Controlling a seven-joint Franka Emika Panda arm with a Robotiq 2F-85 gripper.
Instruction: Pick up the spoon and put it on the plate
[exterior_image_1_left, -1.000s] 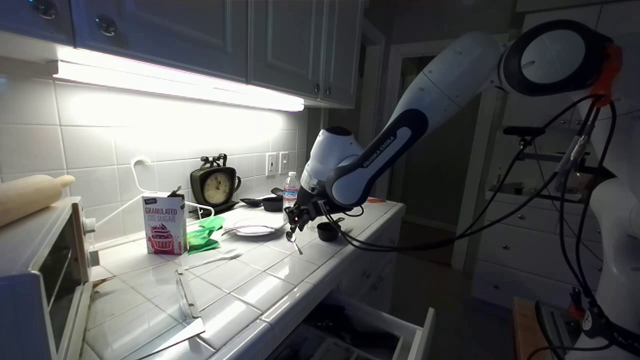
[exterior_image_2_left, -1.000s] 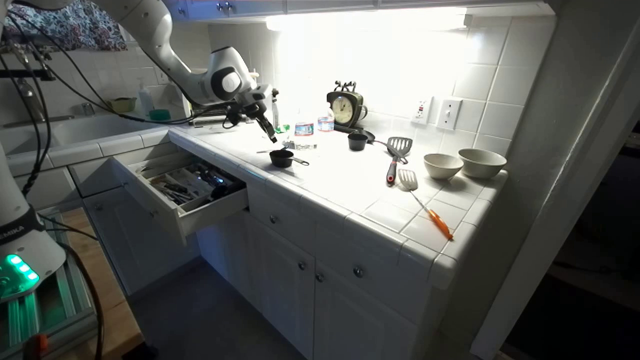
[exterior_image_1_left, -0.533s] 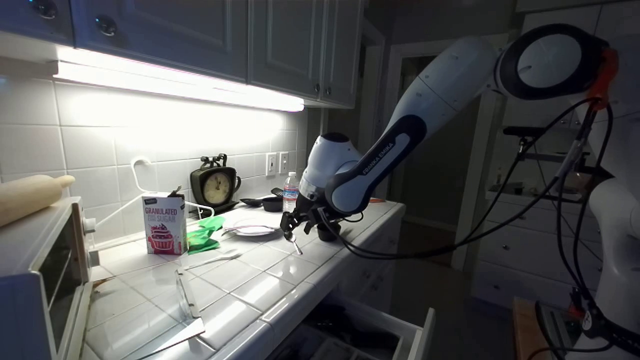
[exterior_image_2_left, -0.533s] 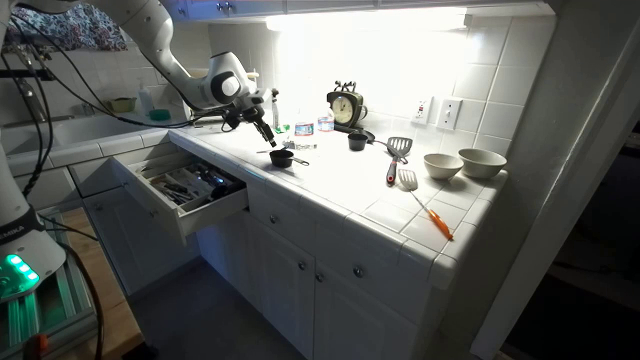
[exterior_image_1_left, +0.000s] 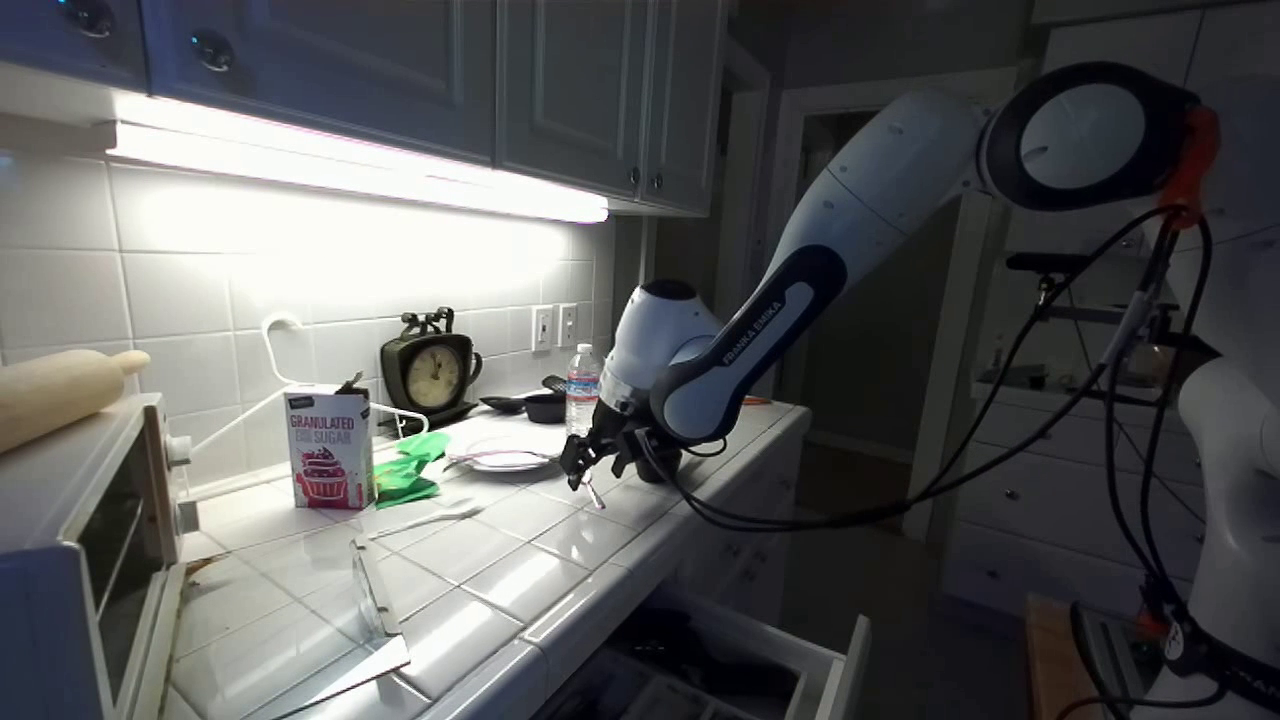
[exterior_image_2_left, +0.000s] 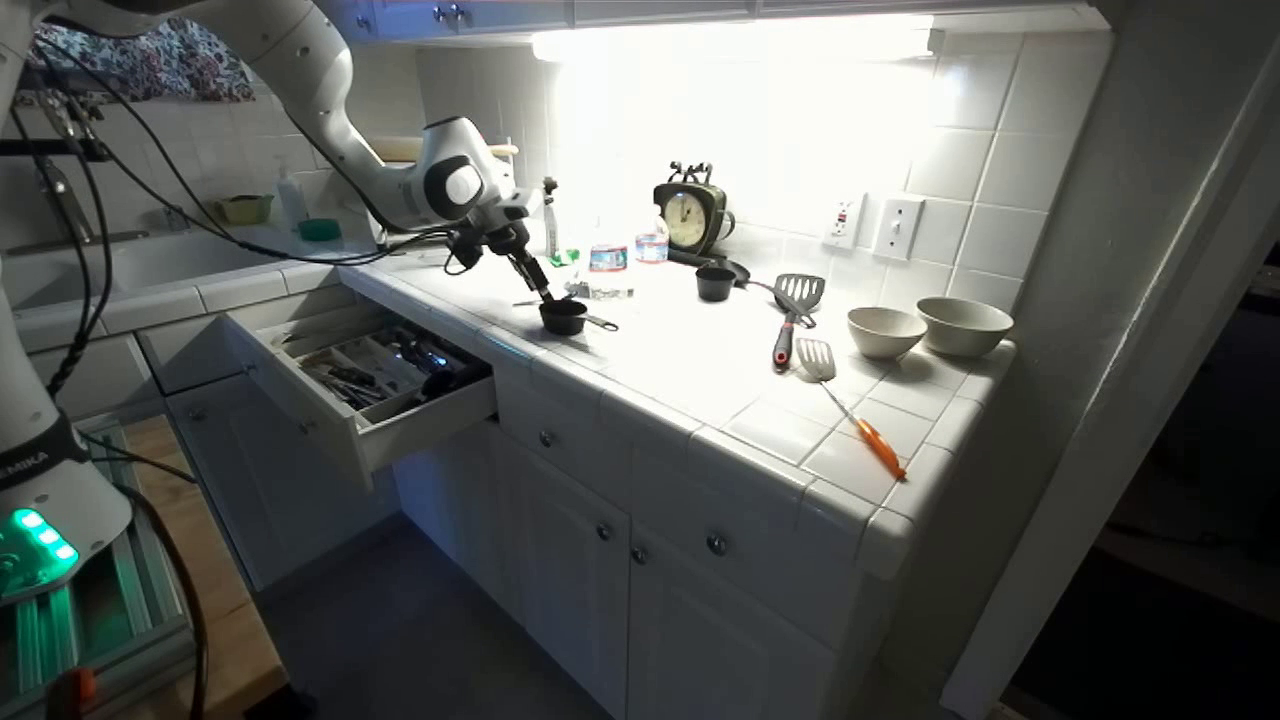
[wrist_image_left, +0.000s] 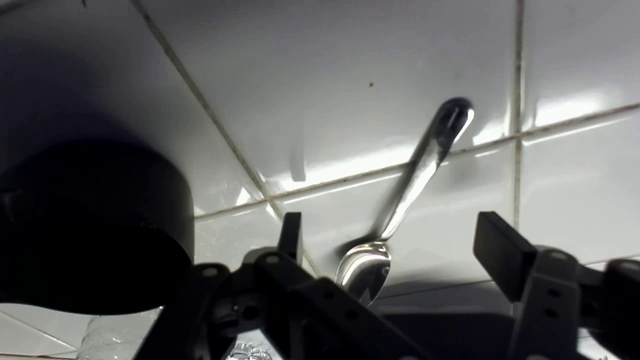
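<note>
Lying right in the gap of the tool (wrist_image_left: 392, 240), the spoon (wrist_image_left: 409, 200) has its bowl tucked back toward the tool's body and its handle poking out ahead. Nothing's gripping it: the desk (exterior_image_1_left: 510, 575) takes the weight, and the tool's fingers (wrist_image_left: 502, 257) are spread wide, one on each side. So imo this is the lining-up step, pick not done. My guess is they straddle it like that to pinch the skinny neck, which should hold better than the round bowl. It runs at a slant to the pads though, so I'd expect some swivel when they come together.

Just beside the tool is a black cup (exterior_image_2_left: 563, 318); can't tell if it touches a finger. It probably doesn't leave much slack on that side, so I'd go slow and not shove it.

On the opposite side of the tool from the cup, in an exterior view, the plate (exterior_image_1_left: 505, 445) lies near, so the carry is probably a small lift and a short reach. A water bottle (exterior_image_1_left: 582, 390) stands upright near the tool, so that's one to swing clear of.
</note>
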